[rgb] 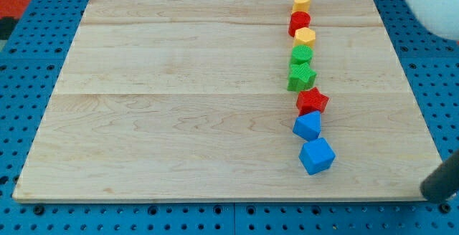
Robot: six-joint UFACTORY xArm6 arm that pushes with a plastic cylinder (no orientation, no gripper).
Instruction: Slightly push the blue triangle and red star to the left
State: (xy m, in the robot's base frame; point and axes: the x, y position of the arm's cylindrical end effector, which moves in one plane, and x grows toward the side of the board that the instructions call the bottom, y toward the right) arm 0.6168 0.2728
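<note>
Item: red star touching blue triangle in the column at the tabletop's right, blue cube just below; rod partly visible bottom right, tip in view, gripper absent; best approached from the right, both nudged leftward together, briefly.

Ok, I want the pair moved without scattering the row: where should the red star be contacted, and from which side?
I can only push, not grip. Come from the view's right onto the right-hand points of the red star, low, near the blue triangle close below, so both probably slide left. Helpfully, my tip is at the view's lower right, already on that side.
</note>
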